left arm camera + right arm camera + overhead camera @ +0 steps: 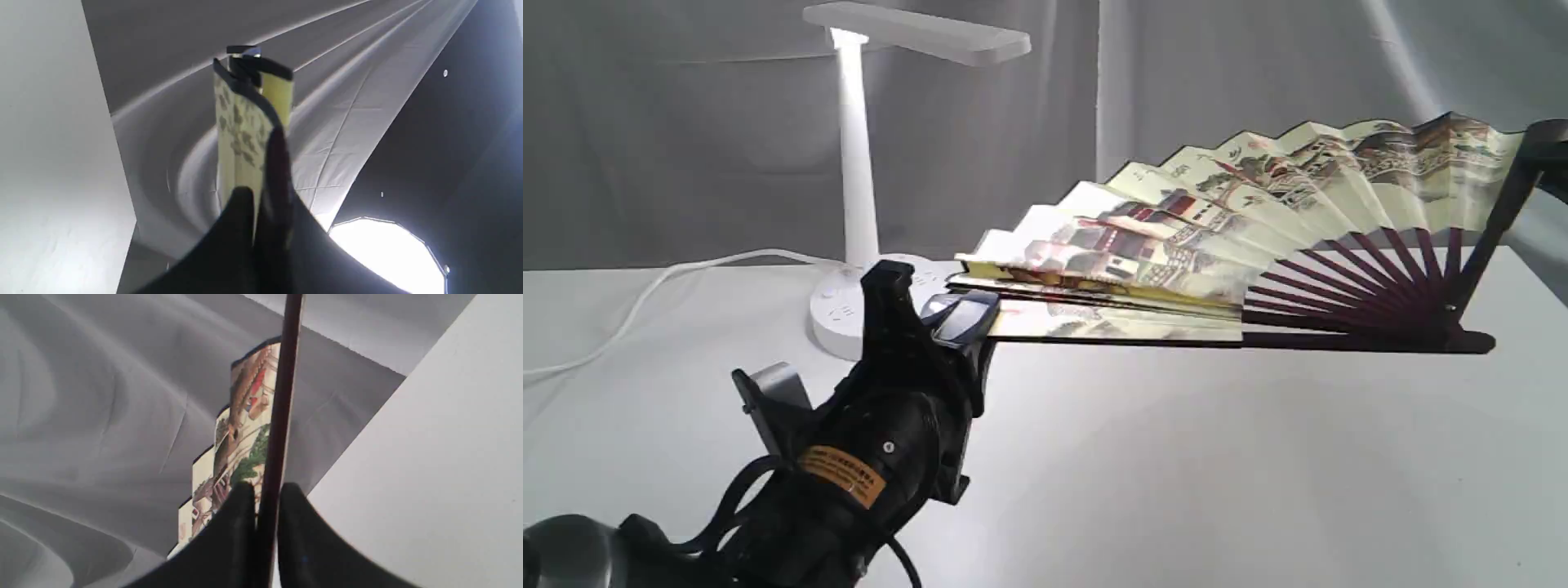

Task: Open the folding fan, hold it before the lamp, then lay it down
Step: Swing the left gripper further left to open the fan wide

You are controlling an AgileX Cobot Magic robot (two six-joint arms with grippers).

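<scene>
The folding fan (pixel 1241 212) is spread partway above the table, painted village side toward the exterior camera, maroon ribs meeting at a pivot low on the right. My left gripper (pixel 968 314) is shut on the tip of the lower guard, which lies almost level. At the right edge my right gripper (pixel 1543 151) is shut on the raised guard. The left wrist view shows the fan (pixel 249 134) edge-on between black fingers (pixel 235 228). Its maroon guard (pixel 280 416) passes between the fingers in the right wrist view. The white lamp (pixel 858 180) stands lit behind the left gripper.
The lamp's white cord (pixel 645 298) runs left across the white table (pixel 1176 474). A grey draped backdrop (pixel 686 147) closes the rear. A bright studio light (pixel 388 253) shows in the left wrist view.
</scene>
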